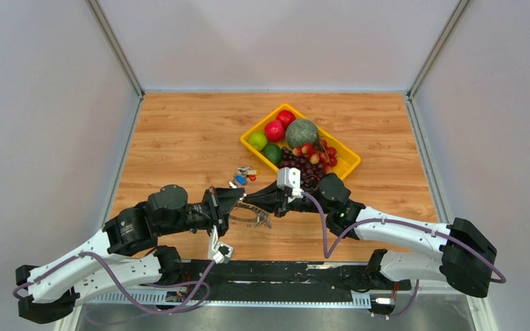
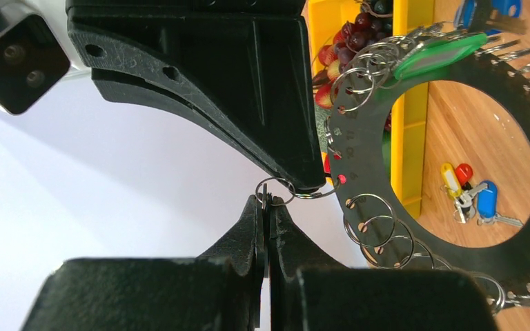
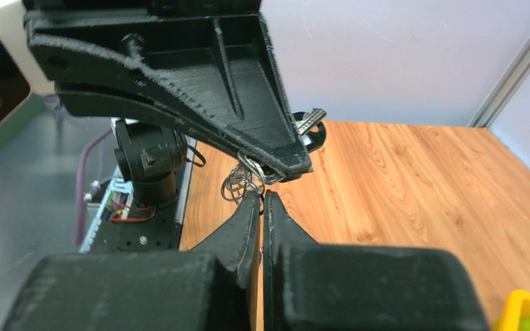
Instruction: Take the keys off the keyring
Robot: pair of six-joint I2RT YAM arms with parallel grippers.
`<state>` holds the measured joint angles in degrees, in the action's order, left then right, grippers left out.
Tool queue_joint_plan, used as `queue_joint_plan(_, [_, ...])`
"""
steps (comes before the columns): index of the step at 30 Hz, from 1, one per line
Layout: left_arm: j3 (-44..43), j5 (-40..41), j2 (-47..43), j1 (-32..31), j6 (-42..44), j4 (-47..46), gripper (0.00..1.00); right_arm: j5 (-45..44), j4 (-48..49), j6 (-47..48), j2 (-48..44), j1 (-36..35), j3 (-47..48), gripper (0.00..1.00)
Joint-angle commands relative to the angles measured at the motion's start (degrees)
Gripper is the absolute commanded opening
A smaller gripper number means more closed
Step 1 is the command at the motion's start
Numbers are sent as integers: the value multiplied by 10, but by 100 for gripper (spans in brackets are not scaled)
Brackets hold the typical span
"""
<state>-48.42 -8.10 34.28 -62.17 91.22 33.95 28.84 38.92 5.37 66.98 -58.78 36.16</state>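
The keyring is a dark flat ring hung with small split rings and silver keys. It hangs above the table between my two grippers. A green-capped key and a blue-capped key sit at its top in the left wrist view. My left gripper is shut on a thin metal piece threaded by a small split ring. My right gripper is shut at a cluster of split rings. Its finger touches the keyring's rim. The two gripper tips almost meet.
A small loose bunch with yellow, red and blue caps lies on the wooden table just beyond the grippers. A yellow tray holding fruit and grapes stands behind them.
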Motion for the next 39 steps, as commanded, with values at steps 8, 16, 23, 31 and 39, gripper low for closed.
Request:
queue_joint_plan(8, [6,-12,-15,-3,11,-60,0,-135,32,-319,-36,4,22,0])
queue_joint_plan(16, [14,-27,-18,-3,5,-69,0,-158,86,-486,-29,16,0,0])
queue_joint_plan(23, [20,-39,-20,-4,2,-76,0,-151,102,-534,-20,19,-2,0])
queue_joint_plan(31, [30,-17,-37,-4,-5,-90,0,-164,113,-533,-55,30,-38,0])
queue_joint_plan(39, [34,-7,-39,-3,-21,-102,0,-149,128,-510,-63,30,-47,0])
